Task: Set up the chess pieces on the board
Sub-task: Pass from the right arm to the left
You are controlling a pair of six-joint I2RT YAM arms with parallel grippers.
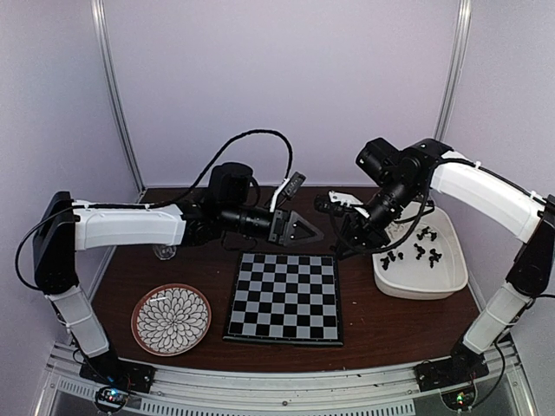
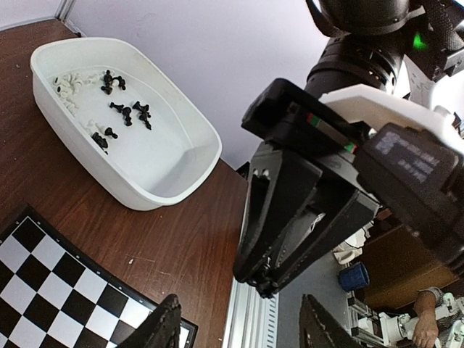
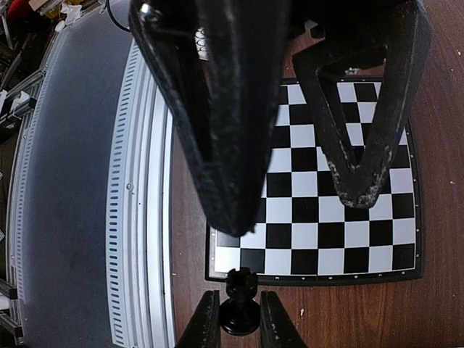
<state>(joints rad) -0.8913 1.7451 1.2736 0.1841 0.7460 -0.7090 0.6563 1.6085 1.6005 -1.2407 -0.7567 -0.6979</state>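
One black chess piece (image 3: 239,308) sits pinched between the fingertips of the right gripper (image 2: 264,279), low in the middle of the right wrist view. It looks like a pawn, though the angle is too steep to be sure. From that camera it shows just outside the dark rim of the board (image 1: 284,299).

The other chess pieces (image 2: 123,112) lie in the white tub (image 1: 434,282) at the right of the top view. The black ones are scattered over its floor, and a few white ones are bunched at one end.

The board lies flat at the centre of the brown table (image 1: 381,321).

The left gripper (image 1: 314,232) hangs over the board's far edge in the upper middle of the top view. Its fingers are apart with nothing between them, and it points at the right gripper, tip towards tip, close but not touching.

A round flower-patterned plate (image 1: 171,319) rests at the lower left, just beside the board.
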